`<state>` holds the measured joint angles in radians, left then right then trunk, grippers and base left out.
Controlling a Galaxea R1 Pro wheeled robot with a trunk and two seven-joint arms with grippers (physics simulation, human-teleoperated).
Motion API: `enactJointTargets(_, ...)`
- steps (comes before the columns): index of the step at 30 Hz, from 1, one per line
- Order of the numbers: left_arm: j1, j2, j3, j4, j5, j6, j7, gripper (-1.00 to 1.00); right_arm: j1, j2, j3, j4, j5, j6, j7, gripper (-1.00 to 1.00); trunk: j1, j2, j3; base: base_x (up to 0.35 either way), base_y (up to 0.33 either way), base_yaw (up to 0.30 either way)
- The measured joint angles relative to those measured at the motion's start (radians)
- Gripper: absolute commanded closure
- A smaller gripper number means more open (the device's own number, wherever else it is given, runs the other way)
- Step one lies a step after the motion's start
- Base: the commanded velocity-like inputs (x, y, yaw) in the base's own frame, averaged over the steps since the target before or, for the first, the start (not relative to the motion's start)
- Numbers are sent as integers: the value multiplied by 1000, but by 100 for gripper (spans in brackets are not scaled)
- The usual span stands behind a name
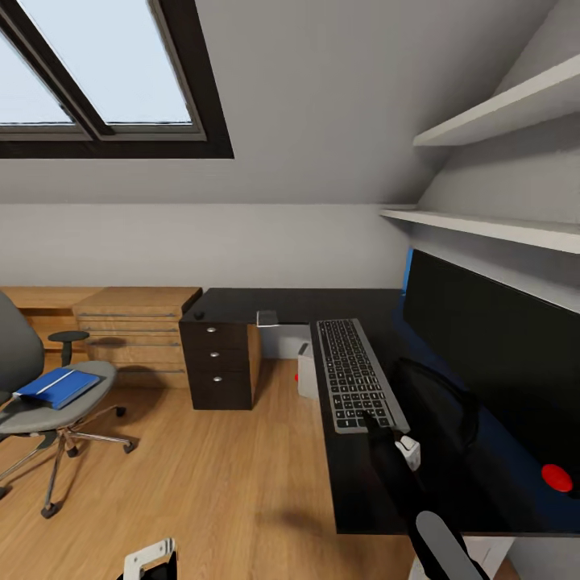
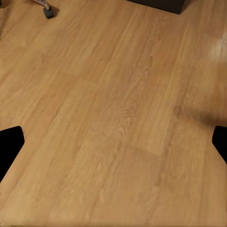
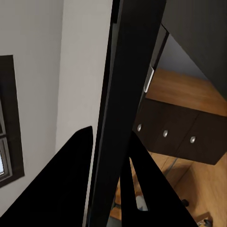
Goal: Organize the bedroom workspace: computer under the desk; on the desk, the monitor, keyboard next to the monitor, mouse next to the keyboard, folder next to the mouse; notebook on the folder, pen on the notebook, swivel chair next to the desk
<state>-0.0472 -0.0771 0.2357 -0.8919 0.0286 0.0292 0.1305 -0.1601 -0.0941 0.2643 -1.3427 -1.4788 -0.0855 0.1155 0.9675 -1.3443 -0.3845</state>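
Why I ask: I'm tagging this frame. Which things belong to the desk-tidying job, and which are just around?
Job: desk, monitor, keyboard, computer, folder, swivel chair.
Just around: wooden chest of drawers, wall shelves, roof window.

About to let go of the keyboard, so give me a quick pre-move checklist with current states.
1. keyboard flat on desk beside monitor: not ok, it is still held above the desk.
2. right gripper straddles the keyboard's near end: ok.
3. computer under desk: ok.
4. folder off swivel chair: not ok, it lies on the seat.
5. Mouse beside keyboard: cannot tell.
6. left gripper open over floor: ok.
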Motion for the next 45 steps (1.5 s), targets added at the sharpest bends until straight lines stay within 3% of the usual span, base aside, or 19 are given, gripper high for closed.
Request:
enactJointTargets(6, 0, 37, 38, -45, 105, 25, -6, -100, 0, -5, -2, 3, 4, 1, 1, 100, 0, 0, 0, 0, -6, 0)
enactJointTargets(11, 0, 52, 41, -66, 142, 39, -7, -100, -2, -7, -4, 81, 1, 2, -1, 100, 0, 0, 0, 0, 0, 0)
enactJointTargets(17, 0, 54, 40, -76, 147, 41, -7, -100, -45, -10, -18, 242, 2, 50, 1, 100, 0, 0, 0, 0, 0, 0)
enactJointTargets(21, 0, 53, 40, -77, 148, 41, -6, -100, -75, -10, -77, 299, 4, 132, -2, 100, 0, 0, 0, 0, 0, 0)
enactJointTargets(26, 0, 53, 38, -77, 148, 41, -6, -100, -86, -14, -135, 319, 5, 157, -2, 100, 0, 0, 0, 0, 0, 0)
enactJointTargets(41, 0, 52, 38, -76, 148, 41, -8, -100, -90, -18, -148, 332, 4, 158, -3, 100, 0, 0, 0, 140, 0, 0)
enactJointTargets(45, 0, 52, 37, -76, 147, 41, -8, -100, -90, -16, -163, 326, 1, 156, 27, 100, 0, 0, 0, 69, 0, 0)
